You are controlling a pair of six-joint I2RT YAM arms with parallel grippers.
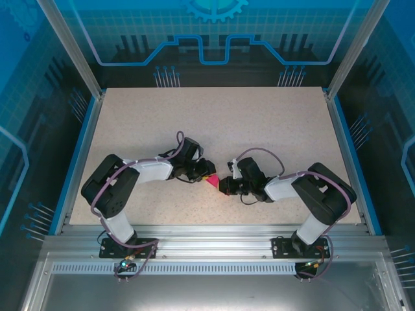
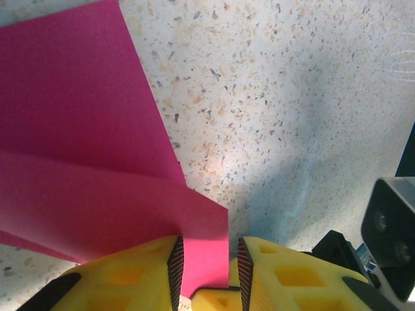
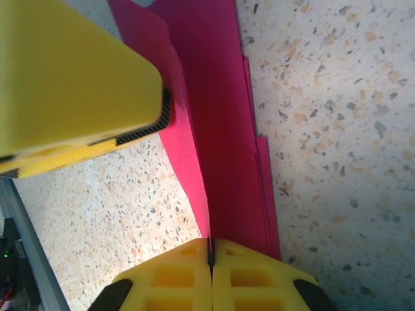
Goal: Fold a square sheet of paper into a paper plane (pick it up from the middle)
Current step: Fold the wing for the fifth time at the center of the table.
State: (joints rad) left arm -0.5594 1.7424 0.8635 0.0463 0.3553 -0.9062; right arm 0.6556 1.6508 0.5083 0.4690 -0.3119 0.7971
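The magenta-pink sheet of paper [image 1: 211,181] lies folded at the middle of the table between my two grippers. In the left wrist view the paper [image 2: 71,116] lies flat with a raised flap running down between my yellow fingers. My left gripper [image 2: 209,241] stands open, its jaws apart on either side of that flap. In the right wrist view the paper [image 3: 220,129] is a long narrow strip of several layers. My right gripper [image 3: 211,241] is shut on its near end. A left finger [image 3: 78,84] hangs at the upper left, against the raised flap. From above, the left gripper [image 1: 206,172] and the right gripper [image 1: 222,184] nearly meet.
The speckled beige tabletop [image 1: 214,123] has blue rails on both sides and a metal rail along the front [image 1: 214,233]. Part of the right arm's wrist [image 2: 389,227] stands close at the right of the left wrist view.
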